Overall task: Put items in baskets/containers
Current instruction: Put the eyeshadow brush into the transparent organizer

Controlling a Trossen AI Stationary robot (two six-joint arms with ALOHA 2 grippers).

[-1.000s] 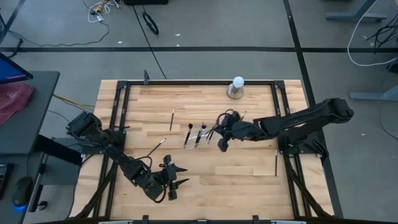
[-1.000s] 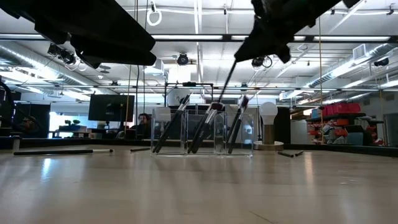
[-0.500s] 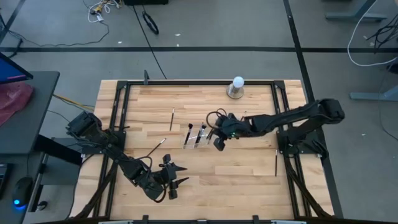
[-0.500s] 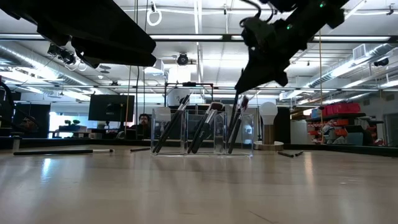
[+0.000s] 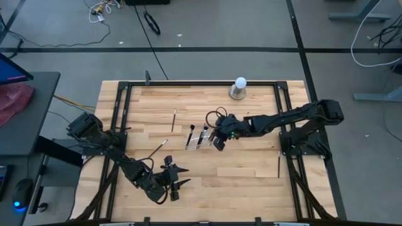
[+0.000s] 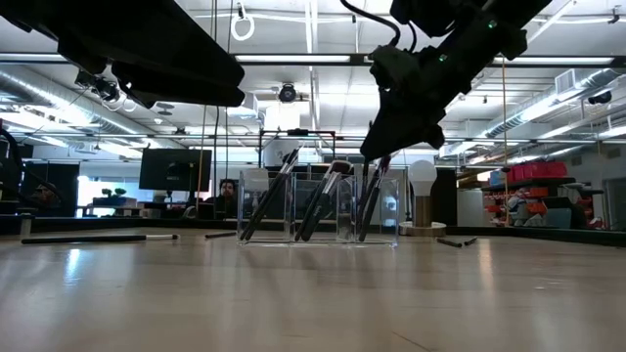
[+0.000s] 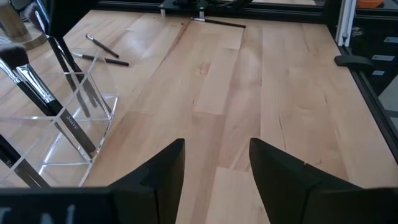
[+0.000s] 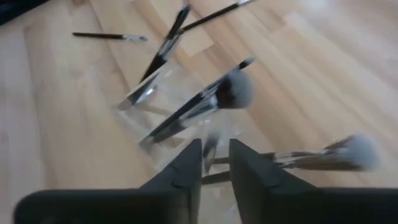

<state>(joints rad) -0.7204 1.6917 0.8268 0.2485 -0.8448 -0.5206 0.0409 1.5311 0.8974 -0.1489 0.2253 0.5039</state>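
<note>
The clear holder [image 5: 197,139] [image 6: 256,200] stands mid-table, with several dark brushes leaning in its compartments, bristles up. My right gripper [image 5: 218,142] [image 6: 380,147] hovers over the holder's right end, opening around a thin dark brush [image 6: 366,200] [image 8: 210,148] that reaches down into the right compartment. Loose brushes lie flat on the wood [image 5: 174,119] [image 5: 159,147] [image 5: 279,163]. My left gripper [image 5: 174,182] [image 7: 215,167] waits open near the table's near edge, left of centre, touching nothing. My right gripper is parting its two fingers around the brush's handle [image 8: 211,144], near the handle's upper end. The fingers come from above, slanting in from the table's right. The brush slants steeply below them, its lower part [image 6: 364,220] inside the holder's right compartment; whether it touches the bottom I cannot tell.
A white ball on a grey base [image 5: 239,88] [image 6: 423,196] stands near the far edge. Two more thin sticks lie to the right of the holder [image 7: 99,51]. A black frame [image 5: 125,85] runs round the wooden top. Bare wood spreads between the holder and the near edge.
My right gripper has moved toward the table's left and down over the holder and has begun to open. The brush it held, at first hanging above the holder's rim, has gone down into the right compartment. The left arm has kept still.
</note>
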